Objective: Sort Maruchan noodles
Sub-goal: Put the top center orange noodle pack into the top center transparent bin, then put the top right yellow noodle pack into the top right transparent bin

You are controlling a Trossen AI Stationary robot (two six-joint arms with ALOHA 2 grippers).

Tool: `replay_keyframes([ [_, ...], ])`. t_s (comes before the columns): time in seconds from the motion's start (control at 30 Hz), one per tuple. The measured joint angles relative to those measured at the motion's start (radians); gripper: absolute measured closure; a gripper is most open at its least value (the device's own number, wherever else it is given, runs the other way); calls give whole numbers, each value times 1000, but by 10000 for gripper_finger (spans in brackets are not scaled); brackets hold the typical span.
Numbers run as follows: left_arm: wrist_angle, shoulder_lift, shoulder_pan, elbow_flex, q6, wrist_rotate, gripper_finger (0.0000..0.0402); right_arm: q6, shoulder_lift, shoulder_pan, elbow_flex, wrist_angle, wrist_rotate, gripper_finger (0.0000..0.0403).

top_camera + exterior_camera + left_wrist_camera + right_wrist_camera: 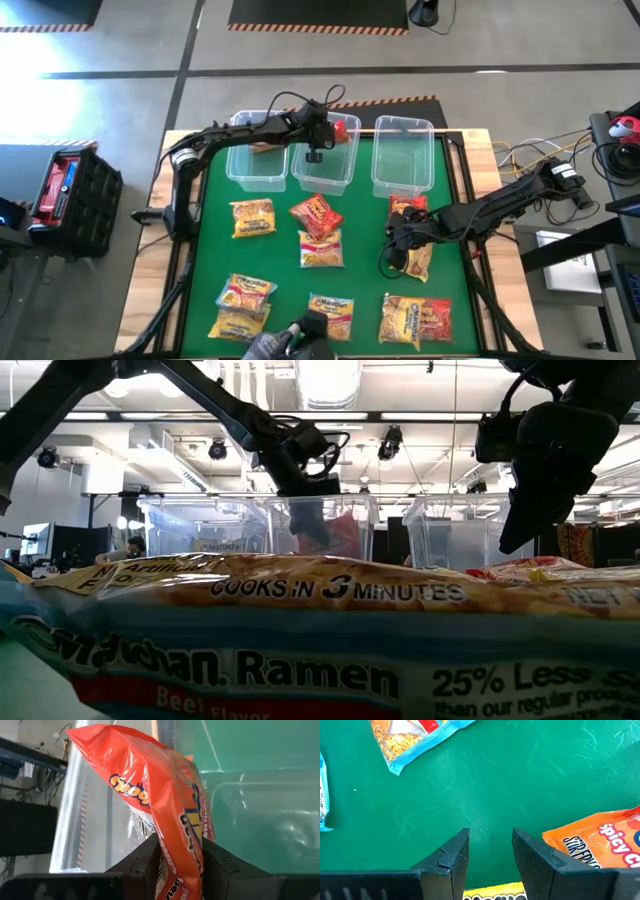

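The green felt-like mat (360, 250) covers most of the wooden table, in a bright open workshop with ceiling lamps and pipes overhead; three clear plastic bins (402, 155) stand in a row along its far side, and the remaining flat crinkly Maruchan noodle packets (318, 248), yellow, orange and blue-edged, lie scattered over the near half. The left gripper (314, 133) hangs over the middle bin, its fingers pinched on a red-orange crinkly ramen packet (165, 805) that stands up between them. If the slack wrapper catches on the bin wall or clings to a finger as the jaws part, it could drape over the rim or fall outside. The right gripper (490, 852) is down at the mat, fingers narrowly apart on a yellow packet, beside an orange spicy packet (600, 842).
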Motion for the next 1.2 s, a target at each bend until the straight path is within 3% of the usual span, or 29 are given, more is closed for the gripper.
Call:
replay_keyframes([
  [0.57, -71, 4, 5, 154, -90, -29, 220, 0, 0, 0, 0, 0, 0, 264],
  [0.8, -314, 4, 5, 320, -294, -23, 221, 0, 0, 0, 0, 0, 0, 264],
  [0.87, -408, 0, 8, 346, -364, 27, 224, 0, 0, 0, 0, 0, 0, 264],
  [1.03, -445, -85, -6, 295, -443, 110, 230, 0, 0, 0, 0, 0, 0, 264],
  [1.2, -427, -245, -77, 127, -523, 110, 230, 0, 0, 0, 0, 0, 0, 264],
])
